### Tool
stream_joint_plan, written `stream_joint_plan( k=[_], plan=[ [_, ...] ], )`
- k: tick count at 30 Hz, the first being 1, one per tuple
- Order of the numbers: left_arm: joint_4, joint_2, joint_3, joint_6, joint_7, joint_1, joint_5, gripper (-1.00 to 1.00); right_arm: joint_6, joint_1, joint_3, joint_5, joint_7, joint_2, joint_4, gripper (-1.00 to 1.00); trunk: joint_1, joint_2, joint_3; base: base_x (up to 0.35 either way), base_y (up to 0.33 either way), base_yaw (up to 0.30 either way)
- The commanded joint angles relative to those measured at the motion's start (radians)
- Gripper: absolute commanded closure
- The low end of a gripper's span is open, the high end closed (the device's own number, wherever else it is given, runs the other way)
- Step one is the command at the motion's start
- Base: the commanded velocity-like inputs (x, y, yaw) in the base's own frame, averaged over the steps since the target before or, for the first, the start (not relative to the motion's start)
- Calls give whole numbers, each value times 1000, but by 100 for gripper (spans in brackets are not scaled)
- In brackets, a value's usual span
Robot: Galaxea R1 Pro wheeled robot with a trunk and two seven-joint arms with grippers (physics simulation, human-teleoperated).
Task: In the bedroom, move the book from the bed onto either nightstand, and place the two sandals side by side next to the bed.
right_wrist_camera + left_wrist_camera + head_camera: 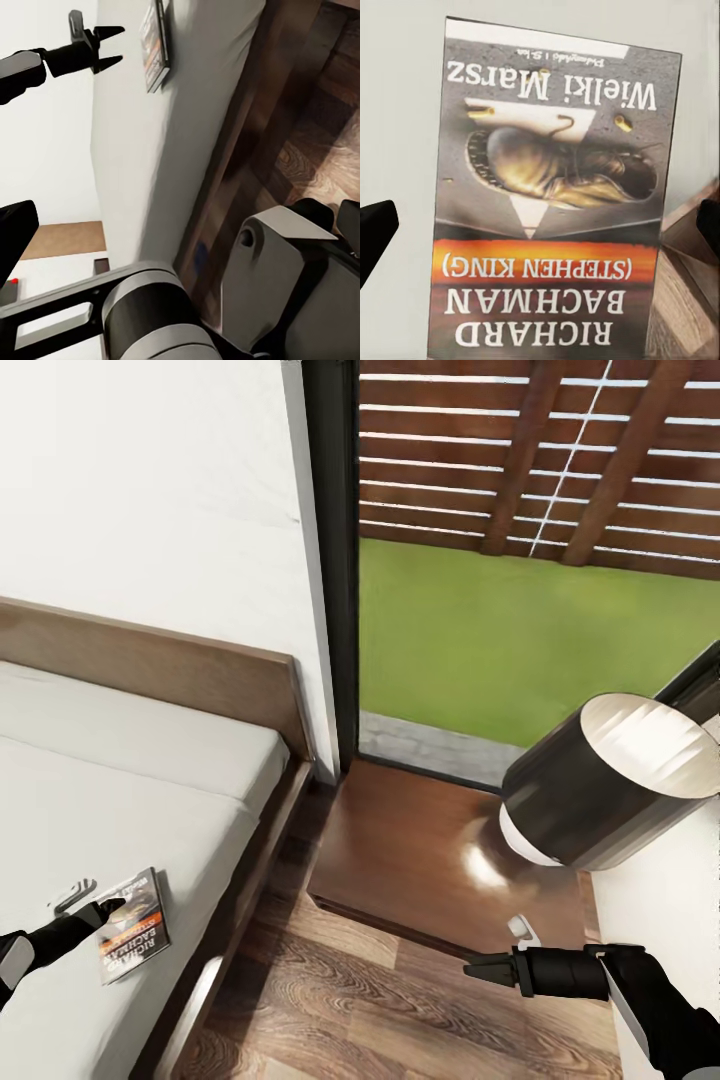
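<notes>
a: location of the book?

b: it lies flat on the off-white mattress of the bed, near the bed's right edge and toward the near end. the cover reads "richard bachman" over an orange band. the left wrist view has the same cover directly ahead, between the two dark fingertips.

a: left gripper?

b: it reaches in from the near left, at the book's left edge, fingertips at the cover's corner. the right wrist view catches it from the side: jaws spread, nothing between them. whether a tip touches the book i cannot tell.

a: right gripper?

b: it hangs above the wood-plank floor at the near right, pointing left toward the bed, well apart from the book. the fingers are spread wide open with nothing in them.

a: the nightstand?

b: dark reddish-brown, glossy top, just right of the bed frame, against the tall dark-framed window. a lamp with a dark cylindrical shade leans over its right side.

a: beyond the glass?

b: green grass and a slatted wooden fence.
</notes>
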Motion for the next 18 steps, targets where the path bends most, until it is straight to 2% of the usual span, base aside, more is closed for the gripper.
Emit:
stream_joint_plan(
  k=[1, 4, 5, 11, 15, 16, 18],
  plan=[
    [-1, 0, 8, 9, -14, -1, -2, -100, 11, 0, 0, -1, 3, 0, 0, -100, -4, 7, 3, 0, 0, 0],
    [-1, 0, 8, 9, -77, -1, -4, -100, 11, 0, 0, -1, 3, 0, 0, -100, -15, 28, 12, 0, 0, 0],
    [-1, 1, 7, 11, -134, -1, -6, -100, 11, 0, 0, -1, 3, 0, -1, -100, -19, 35, 15, 0, 0, 0],
    [-2, 1, 6, 14, -184, -1, -9, -100, 11, 0, 0, -1, 3, 0, 0, -100, -42, 77, 34, 0, 0, 0],
    [-1, 1, 5, 28, -286, -1, -11, -100, 11, 0, 0, -1, 3, 0, 0, -100, -58, 105, 46, 0, 0, 0],
    [-1, 1, 4, 52, -343, -1, -13, -100, 11, 0, 0, -1, 3, 0, 0, -100, -61, 112, 50, 0, 0, 0],
    [-1, 1, 3, 64, -369, -1, -14, -100, 11, 0, 0, -1, 3, 0, -1, -100, -69, 126, 56, 0, 0, 0]
  ],
)
